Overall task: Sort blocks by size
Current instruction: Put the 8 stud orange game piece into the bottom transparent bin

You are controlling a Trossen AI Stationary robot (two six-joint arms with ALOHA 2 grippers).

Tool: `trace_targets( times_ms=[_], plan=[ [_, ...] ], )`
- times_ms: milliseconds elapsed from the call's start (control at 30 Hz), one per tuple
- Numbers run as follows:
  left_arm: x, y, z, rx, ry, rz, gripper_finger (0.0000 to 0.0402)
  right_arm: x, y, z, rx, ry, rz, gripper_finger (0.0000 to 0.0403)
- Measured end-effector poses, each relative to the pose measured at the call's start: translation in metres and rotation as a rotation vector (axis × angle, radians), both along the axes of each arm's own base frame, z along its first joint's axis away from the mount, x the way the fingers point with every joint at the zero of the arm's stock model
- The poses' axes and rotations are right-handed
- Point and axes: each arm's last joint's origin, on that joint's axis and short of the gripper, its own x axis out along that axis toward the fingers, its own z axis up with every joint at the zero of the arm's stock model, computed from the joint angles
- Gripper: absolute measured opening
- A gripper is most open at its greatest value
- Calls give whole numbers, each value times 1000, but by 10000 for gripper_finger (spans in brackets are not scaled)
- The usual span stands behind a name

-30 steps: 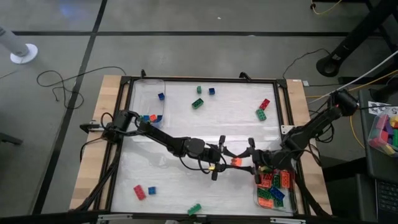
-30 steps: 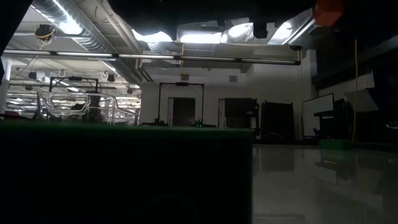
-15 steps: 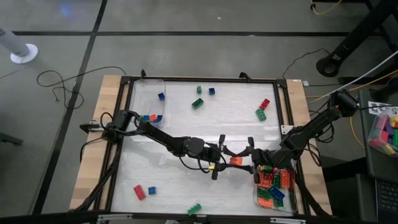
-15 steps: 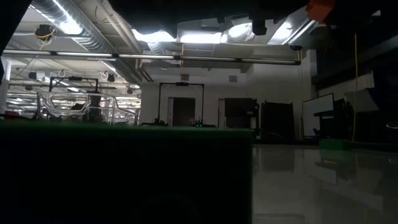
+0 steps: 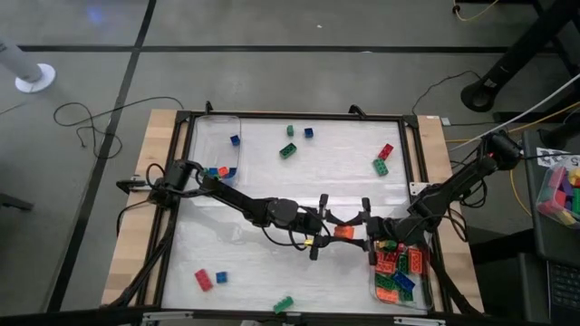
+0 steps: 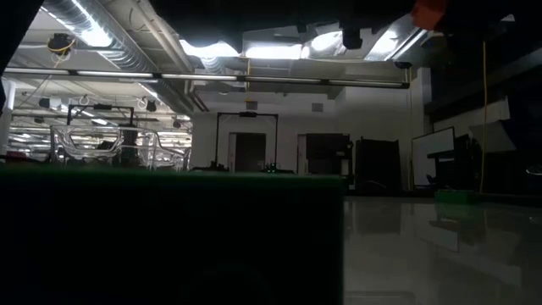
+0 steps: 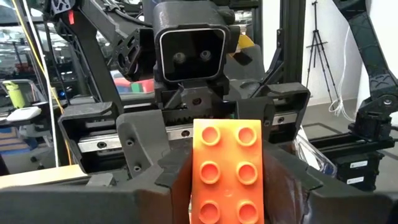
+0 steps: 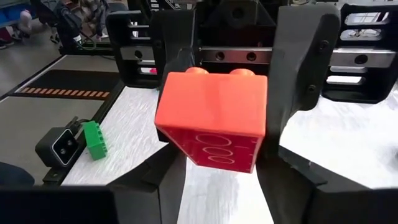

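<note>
An orange brick (image 5: 343, 233) hangs above mid-bench, between my two hands. My left fingers (image 7: 158, 171) and right fingers (image 8: 305, 68) both clasp it. A tray (image 5: 424, 292) of bricks sits just right.

Grey floor (image 5: 272, 72) w/ black tape lines; ceiling strip lights (image 6: 279, 49), exposed ducts (image 6: 110, 38).

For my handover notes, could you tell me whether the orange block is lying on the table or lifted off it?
Lifted off. The orange block sits in midair between the left end effector and right end effector; both grip it.
</note>
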Motion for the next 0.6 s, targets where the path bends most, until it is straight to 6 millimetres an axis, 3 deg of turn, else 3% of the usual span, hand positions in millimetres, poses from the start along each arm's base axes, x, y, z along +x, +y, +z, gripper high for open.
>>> trace_targets(
  times_ms=[300,600],
  plan=[
    [0,-1,-1,0,8,-2,205,0,0,0,-5,1,-9,136],
    [-1,0,2,5,2,-5,196,0,0,0,-17,-1,-5,143]
  ],
)
